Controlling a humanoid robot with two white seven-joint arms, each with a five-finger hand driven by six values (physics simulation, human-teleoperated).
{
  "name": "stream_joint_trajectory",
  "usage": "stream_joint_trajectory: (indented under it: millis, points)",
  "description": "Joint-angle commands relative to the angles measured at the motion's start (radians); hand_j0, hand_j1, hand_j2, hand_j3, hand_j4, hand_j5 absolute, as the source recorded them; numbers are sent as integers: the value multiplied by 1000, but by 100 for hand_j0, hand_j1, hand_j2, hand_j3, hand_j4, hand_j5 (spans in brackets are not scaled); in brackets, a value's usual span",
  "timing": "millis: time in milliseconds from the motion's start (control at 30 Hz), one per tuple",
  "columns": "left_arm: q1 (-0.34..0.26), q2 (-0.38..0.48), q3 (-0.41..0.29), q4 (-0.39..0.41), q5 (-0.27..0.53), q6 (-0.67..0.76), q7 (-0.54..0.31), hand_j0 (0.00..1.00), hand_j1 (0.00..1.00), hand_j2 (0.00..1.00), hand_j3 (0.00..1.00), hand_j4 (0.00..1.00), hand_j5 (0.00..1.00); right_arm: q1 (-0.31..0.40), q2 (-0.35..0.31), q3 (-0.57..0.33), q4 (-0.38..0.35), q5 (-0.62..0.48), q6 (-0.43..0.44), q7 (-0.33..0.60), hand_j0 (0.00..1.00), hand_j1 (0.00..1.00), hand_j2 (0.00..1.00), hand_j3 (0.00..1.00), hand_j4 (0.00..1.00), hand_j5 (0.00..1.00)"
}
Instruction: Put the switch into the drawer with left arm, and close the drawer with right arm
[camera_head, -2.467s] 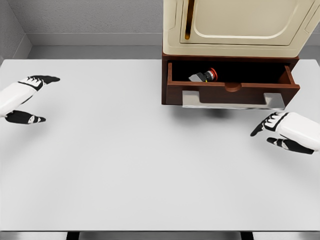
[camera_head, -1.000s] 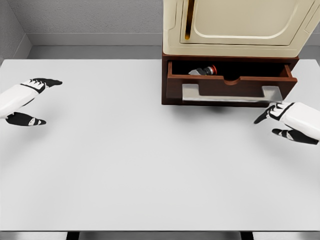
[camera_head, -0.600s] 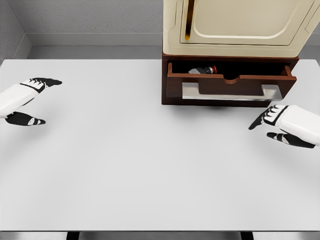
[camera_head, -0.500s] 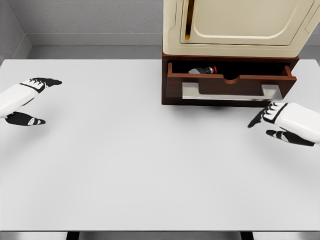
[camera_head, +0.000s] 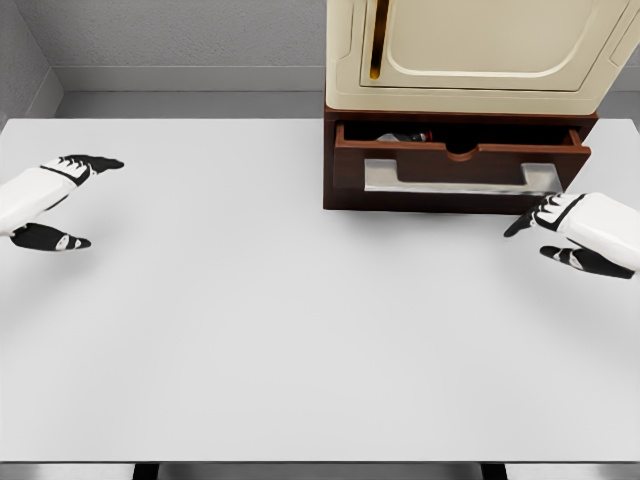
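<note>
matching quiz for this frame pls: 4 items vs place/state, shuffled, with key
Items:
1. drawer
2. switch
3. left robot hand
4. right robot hand

Place or state:
A. open, holding nothing, over the table's left edge
B. partly open, under the cream cabinet
C. open, holding nothing, just below the drawer front's right end
D. inside the drawer, mostly hidden behind its front

Pairs: 1-B, 2-D, 3-A, 4-C
</note>
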Motion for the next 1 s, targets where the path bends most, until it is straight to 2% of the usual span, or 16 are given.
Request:
stream_joint_trajectory:
  millis: [0, 167, 467, 733, 833, 967]
  points:
    - [0, 1, 0, 0, 6, 2, 0, 100, 100, 100, 100, 100, 100, -2, 7, 0, 7, -8, 1, -3, 66, 66, 66, 66, 66, 66]
    - [-2, 1, 0, 1, 6, 2, 0, 100, 100, 100, 100, 100, 100, -51, 52, 8, 36, 5, 1, -3, 66, 66, 66, 66, 66, 66]
    - [-6, 1, 0, 3, 3, 2, 0, 100, 100, 100, 100, 100, 100, -51, 47, 8, 36, 8, 1, -1, 66, 66, 66, 66, 66, 66]
    - [-8, -1, 0, 4, 5, 2, 0, 100, 100, 100, 100, 100, 100, -67, 81, 12, 36, 27, 1, -1, 66, 66, 66, 66, 66, 66]
    - [-8, 1, 0, 3, 5, 2, 0, 100, 100, 100, 100, 100, 100, -110, 96, 63, 45, 31, 1, -1, 66, 66, 66, 66, 66, 66]
    - [-8, 1, 0, 3, 6, 2, -1, 100, 100, 100, 100, 100, 100, -123, 105, 71, 59, 31, 1, -1, 66, 66, 66, 66, 66, 66]
